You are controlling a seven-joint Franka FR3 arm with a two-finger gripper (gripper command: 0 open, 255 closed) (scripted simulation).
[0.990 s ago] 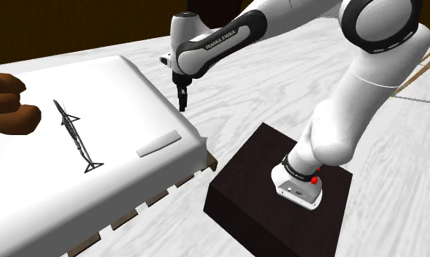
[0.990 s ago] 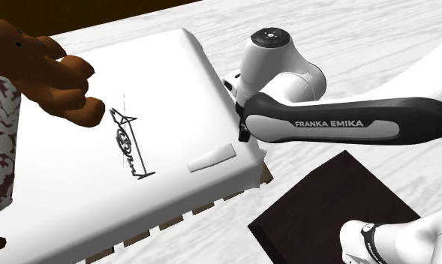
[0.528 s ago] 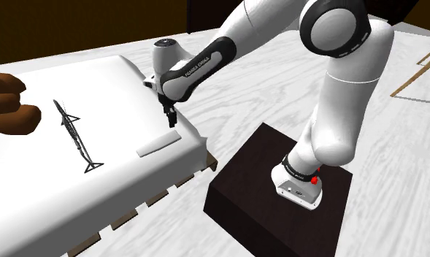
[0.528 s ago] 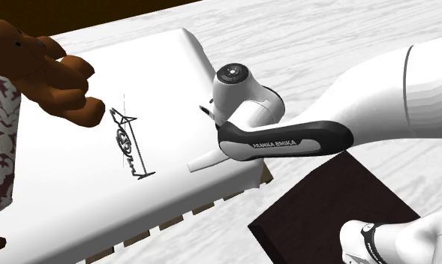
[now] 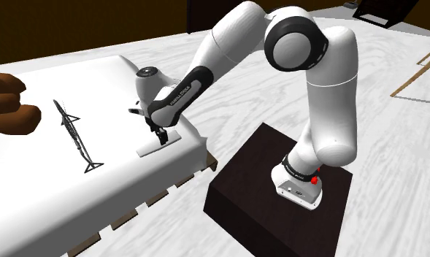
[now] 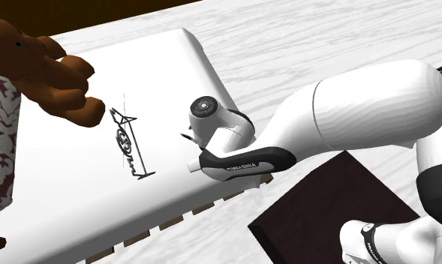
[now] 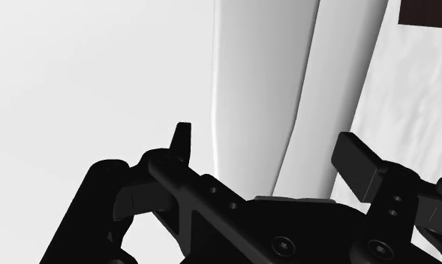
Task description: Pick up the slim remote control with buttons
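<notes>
As the white bed (image 5: 52, 80) was the largest thing, we started from it. The white arm (image 5: 228, 36) bent low over its corner nearest the stand (image 5: 257, 182). One second before, the arm had hung higher and further toward the shoulder view's right; it had since come down over the mattress. The remote control (image 5: 148, 150), a slim pale slab, lay flat near that corner, with its long axis roughly along the bed's edge. The tool (image 7: 265, 136) was directly above it, open and holding nothing. Its fingers (image 7: 183, 135) stood on either side of the narrow width, so we judged that a short descent and closing remained.
</notes>
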